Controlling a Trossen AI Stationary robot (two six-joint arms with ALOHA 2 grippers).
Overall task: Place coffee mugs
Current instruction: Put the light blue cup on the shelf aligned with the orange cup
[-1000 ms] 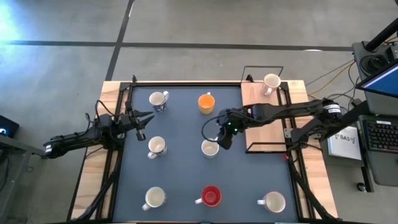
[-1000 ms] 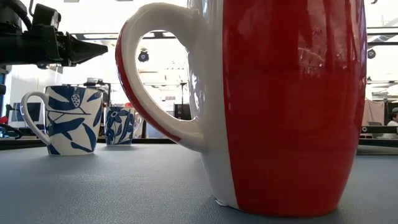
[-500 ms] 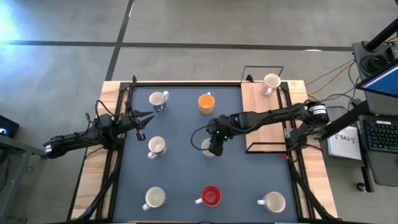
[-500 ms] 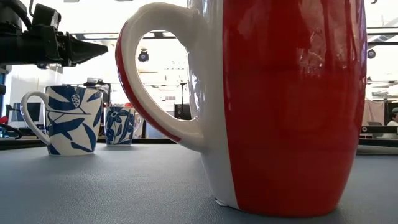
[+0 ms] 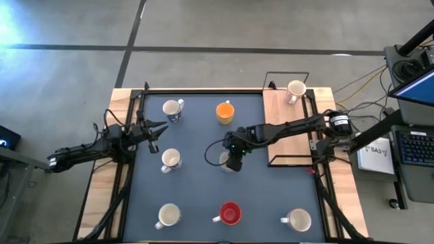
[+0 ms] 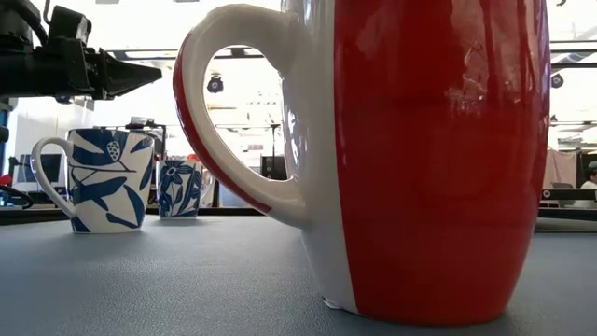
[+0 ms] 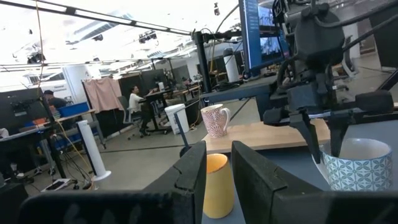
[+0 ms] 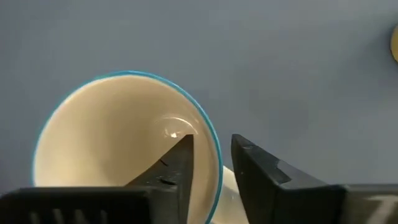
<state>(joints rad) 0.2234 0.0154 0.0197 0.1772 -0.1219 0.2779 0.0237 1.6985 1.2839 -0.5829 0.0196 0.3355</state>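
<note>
Since a second ago the right end effector (image 5: 232,163) has come down from beside the centre mug (image 8: 124,146) onto it, near the middle of the dark counter (image 5: 196,196), and its fingers (image 8: 180,168) now straddle the rim, one inside and one outside, not visibly pinched tight. From that mug, the orange mug (image 5: 225,112) stands at 12 o'clock, the red mug (image 5: 230,214) at 6 o'clock. The left end effector (image 5: 160,127) waits at about 10 o'clock, fingers slightly apart, holding nothing.
</note>
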